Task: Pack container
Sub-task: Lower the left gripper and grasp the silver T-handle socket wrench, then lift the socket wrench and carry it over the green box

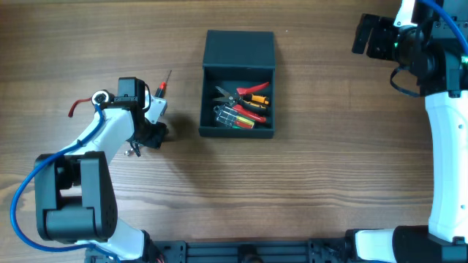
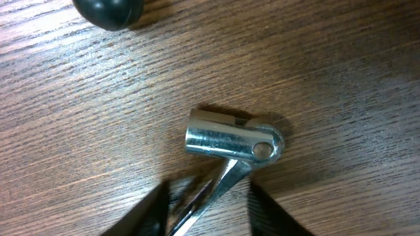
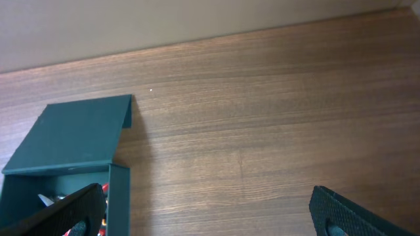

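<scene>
The dark teal container (image 1: 207, 102) stands open at the table's middle, its lid (image 1: 239, 47) folded back. Red-handled pliers and other hand tools (image 1: 245, 107) lie inside. My left gripper (image 1: 140, 143) is low over the table, left of the container. In the left wrist view its fingers (image 2: 207, 200) are open on either side of the thin shaft of a chrome socket tool (image 2: 226, 139) lying on the wood, without touching it. My right gripper (image 1: 364, 35) is open and empty, raised at the far right. Its view (image 3: 207, 206) shows the container's lid (image 3: 72, 134) and side wall (image 3: 119, 196).
A red-handled screwdriver (image 1: 162, 87) lies on the table just behind the left gripper. A black rounded object (image 2: 108, 10) sits at the top edge of the left wrist view. The wooden table (image 1: 329, 161) stretches to the right of the container.
</scene>
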{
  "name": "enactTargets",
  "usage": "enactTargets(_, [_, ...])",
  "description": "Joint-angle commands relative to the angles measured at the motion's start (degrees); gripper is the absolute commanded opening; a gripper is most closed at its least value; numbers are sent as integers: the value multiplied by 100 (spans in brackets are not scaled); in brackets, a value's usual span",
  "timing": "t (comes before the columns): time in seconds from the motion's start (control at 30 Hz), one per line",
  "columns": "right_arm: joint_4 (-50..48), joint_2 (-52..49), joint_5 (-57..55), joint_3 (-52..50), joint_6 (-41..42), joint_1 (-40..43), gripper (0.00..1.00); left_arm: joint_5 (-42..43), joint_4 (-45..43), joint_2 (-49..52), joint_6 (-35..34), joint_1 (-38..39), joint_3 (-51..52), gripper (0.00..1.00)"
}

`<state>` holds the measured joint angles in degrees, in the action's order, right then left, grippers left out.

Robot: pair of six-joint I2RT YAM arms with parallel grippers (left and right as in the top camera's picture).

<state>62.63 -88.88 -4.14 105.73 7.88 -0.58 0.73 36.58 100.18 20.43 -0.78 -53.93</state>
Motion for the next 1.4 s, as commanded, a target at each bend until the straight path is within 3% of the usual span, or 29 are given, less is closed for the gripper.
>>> enactTargets(0.0, [-4,-15,-101,-26,-24,20,100,-13,24,76,13,-13,197,35])
enactTargets(0.27, [-4,-15,-98,-26,-22,20,100,-15,22,76,15,-13,197,18])
enactTargets(0.53, [-7,-15,-101,-26,-24,20,100,-15,24,76,13,-13,197,12])
enactTargets(0.63, [-4,-15,-98,-26,-24,20,100,-13,26,76,13,-13,197,4])
enactTargets(1.13, [-2,-15,-98,-26,-24,20,100,-13,63,63,13,-7,181,4])
enactTargets(1.37, [-2,-15,-98,-26,-24,20,100,-20,927,-66,-208,326,-487,4])
